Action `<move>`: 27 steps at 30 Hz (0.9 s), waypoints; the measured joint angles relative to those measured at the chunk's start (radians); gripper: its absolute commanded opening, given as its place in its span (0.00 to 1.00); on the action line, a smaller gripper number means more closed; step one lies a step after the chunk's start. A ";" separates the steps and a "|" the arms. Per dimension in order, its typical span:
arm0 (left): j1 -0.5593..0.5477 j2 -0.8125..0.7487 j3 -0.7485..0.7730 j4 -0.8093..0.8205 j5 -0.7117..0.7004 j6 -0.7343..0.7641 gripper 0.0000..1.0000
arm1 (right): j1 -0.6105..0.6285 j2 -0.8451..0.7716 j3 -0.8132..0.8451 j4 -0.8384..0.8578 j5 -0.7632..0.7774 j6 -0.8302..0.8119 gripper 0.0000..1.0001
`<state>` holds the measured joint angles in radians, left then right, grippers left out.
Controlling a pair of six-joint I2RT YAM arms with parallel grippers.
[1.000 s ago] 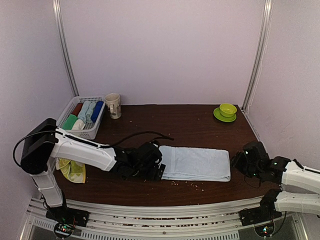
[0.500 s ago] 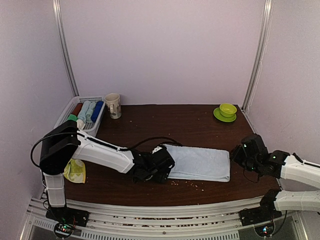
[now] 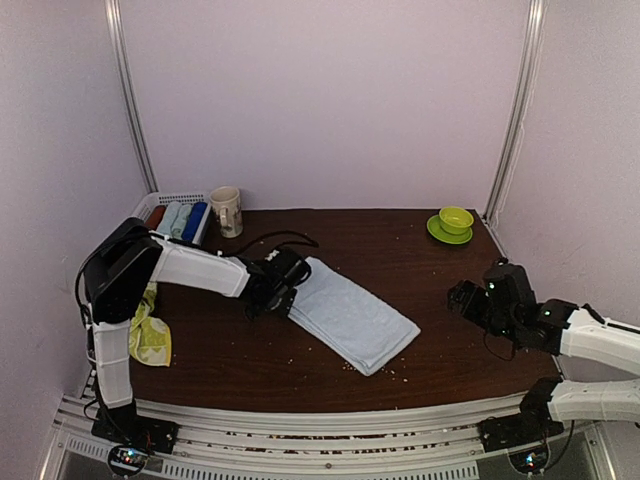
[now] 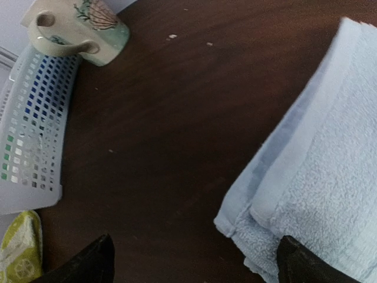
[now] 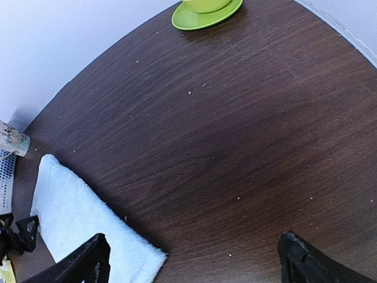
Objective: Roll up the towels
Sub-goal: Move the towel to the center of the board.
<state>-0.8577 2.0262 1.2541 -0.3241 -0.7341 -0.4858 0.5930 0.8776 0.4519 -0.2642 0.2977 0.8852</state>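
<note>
The long pale blue-white towel (image 3: 350, 315) lies flat and folded, running diagonally from back left to front right. My left gripper (image 3: 268, 288) is open at its back-left end. In the left wrist view the towel (image 4: 321, 159) fills the right side; the gripper (image 4: 197, 265) has its jaws wide apart, with the right fingertip (image 4: 294, 265) over the towel's corner edge. The yellow-green towel (image 3: 148, 335) lies crumpled at the table's left edge and shows in the left wrist view (image 4: 16, 250). My right gripper (image 3: 466, 300) is open and empty, right of the blue towel (image 5: 82, 233).
A white slatted basket (image 3: 150, 206) with several rolled towels stands at the back left, with a patterned mug (image 3: 226, 210) beside it. A green cup on a saucer (image 3: 455, 222) sits at the back right. Crumbs are scattered near the front edge.
My left gripper has swung back and left, and the blue towel's left end went with it. The towel now lies diagonally instead of straight across. My right gripper has shifted slightly left.
</note>
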 measured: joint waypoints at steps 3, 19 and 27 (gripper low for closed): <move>0.092 0.003 0.050 -0.020 -0.019 0.060 0.98 | 0.000 0.055 -0.003 0.064 -0.042 -0.011 1.00; -0.208 -0.519 -0.222 0.214 0.352 0.316 0.98 | 0.043 0.268 0.032 0.222 -0.251 -0.154 1.00; -0.384 -0.319 -0.164 0.212 0.455 0.350 0.96 | 0.044 0.180 0.089 0.172 -0.214 -0.207 1.00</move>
<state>-1.2415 1.7077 1.0904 -0.1120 -0.2790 -0.1356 0.6373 1.0580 0.5407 -0.0917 0.0841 0.6785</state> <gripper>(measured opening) 0.972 0.999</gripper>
